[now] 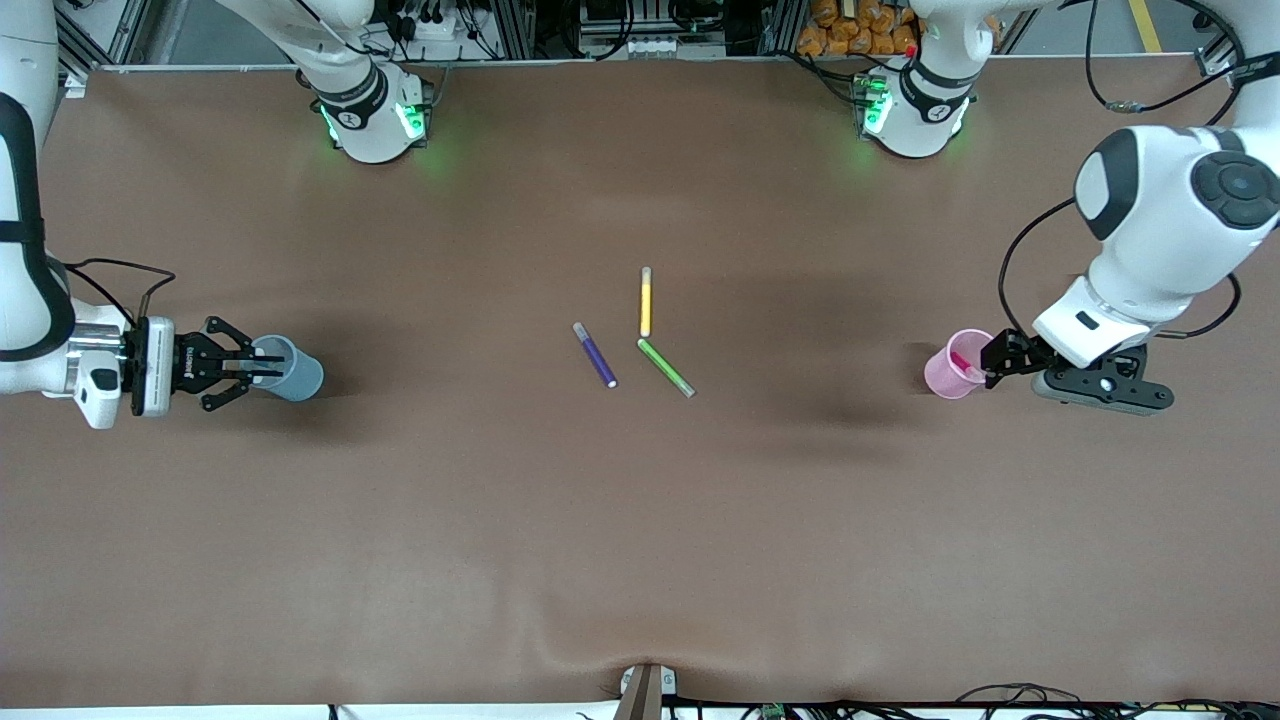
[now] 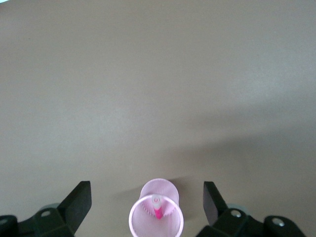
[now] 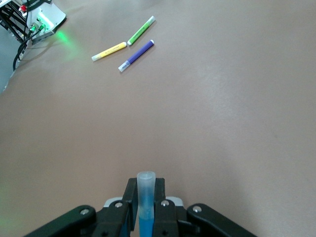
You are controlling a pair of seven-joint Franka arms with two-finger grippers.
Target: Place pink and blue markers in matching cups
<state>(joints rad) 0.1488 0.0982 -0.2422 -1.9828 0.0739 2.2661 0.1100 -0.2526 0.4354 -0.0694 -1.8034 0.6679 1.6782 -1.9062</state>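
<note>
Two jaws of the left gripper (image 2: 147, 210) stand wide apart well above the pink cup (image 2: 156, 219), where the pink marker (image 2: 157, 211) stands nearly upright; the right gripper (image 3: 146, 210) clamps the blue marker (image 3: 146, 202), its greyish cap pointing forward out of the jaws, over the blue cup (image 1: 293, 370)

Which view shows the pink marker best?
The left wrist view: the pink marker stands inside the pink cup, seen from above. The front view shows only a sliver of it at the cup's rim. The right wrist view misses it.
</note>
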